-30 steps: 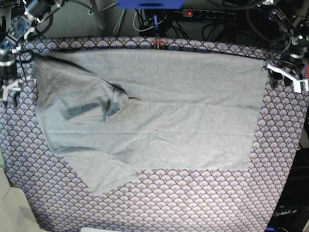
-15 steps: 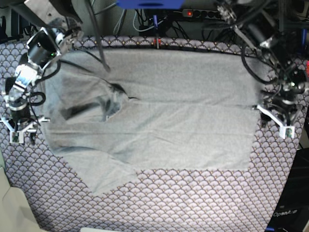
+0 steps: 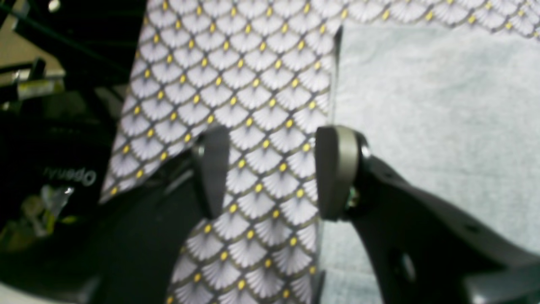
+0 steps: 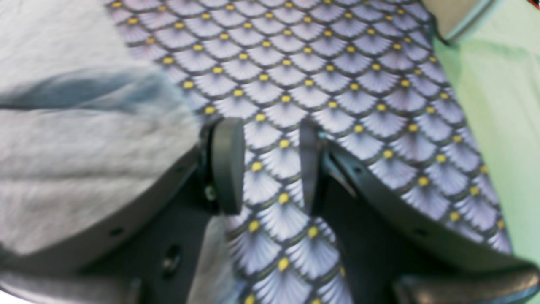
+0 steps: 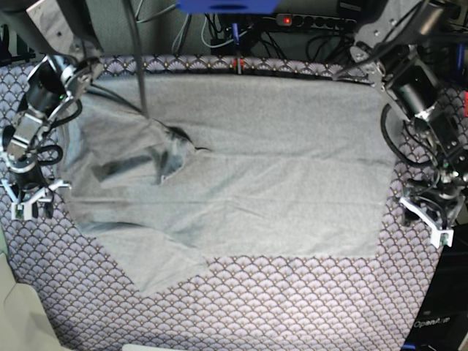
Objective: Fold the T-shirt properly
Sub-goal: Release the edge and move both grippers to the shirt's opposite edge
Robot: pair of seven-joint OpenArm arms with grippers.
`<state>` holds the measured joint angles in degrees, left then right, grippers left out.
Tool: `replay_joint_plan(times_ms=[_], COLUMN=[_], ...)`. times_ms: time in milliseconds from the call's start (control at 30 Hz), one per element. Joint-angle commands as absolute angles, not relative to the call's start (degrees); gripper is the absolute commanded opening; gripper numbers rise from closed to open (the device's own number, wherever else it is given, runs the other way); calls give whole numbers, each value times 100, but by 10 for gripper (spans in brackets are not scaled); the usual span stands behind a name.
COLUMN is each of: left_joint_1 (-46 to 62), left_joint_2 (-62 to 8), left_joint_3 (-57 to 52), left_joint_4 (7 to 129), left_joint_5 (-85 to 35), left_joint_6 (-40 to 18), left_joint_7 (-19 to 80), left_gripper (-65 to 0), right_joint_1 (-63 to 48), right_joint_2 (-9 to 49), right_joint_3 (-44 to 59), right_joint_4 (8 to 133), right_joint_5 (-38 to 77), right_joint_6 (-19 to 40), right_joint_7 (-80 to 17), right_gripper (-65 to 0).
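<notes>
On tablecloth [image 5: 292,307]: one T-shirt [image 5: 278,175]; two hands, both open.

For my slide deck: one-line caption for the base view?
Both open end effectors, left and right, flank the spread T-shirt on the patterned tablecloth.

Your base camera looks steeply down from above the table's near side, taking in most of the tablecloth [image 5: 292,307], with the far edge at 12 o'clock. Your left wrist camera rides close behind the left gripper [image 3: 270,171], aimed down past its fingers at the cloth beside the T-shirt [image 3: 443,118] edge; that patch sits at about 4 o'clock in your base view. Your right wrist camera sits as near behind the right gripper [image 4: 270,162], showing the stretch at about 9 o'clock. Both wrist views are blurred.
</notes>
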<state>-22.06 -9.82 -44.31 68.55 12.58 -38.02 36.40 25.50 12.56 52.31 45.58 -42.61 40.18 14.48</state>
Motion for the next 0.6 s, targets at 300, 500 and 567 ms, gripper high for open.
replay_joint_plan(times_ms=[300,500,567], left_joint_1=[-2765,-3600,-3688], left_joint_2=[-1121,-1323,-1349], left_joint_3=[-3152,-3090,-3081], left_joint_4=[5323,3618,3486], left_joint_5=[1446,1446,1473], left_joint_6=[-2431,-2211,-2202], left_joint_7=[2369,1947,1815], left_gripper=[-325,-325,-325], right_joint_1=[3521,4180,4215], right_joint_2=[1763,2105,2167], right_joint_3=[4505,4303,4330], right_joint_4=[3143,2070,2026], right_joint_5=[-4171,-4163,-4154], right_joint_6=[4000,4000,4000], right_joint_7=[1376,1156,1182], right_gripper=[-410,-283,-237])
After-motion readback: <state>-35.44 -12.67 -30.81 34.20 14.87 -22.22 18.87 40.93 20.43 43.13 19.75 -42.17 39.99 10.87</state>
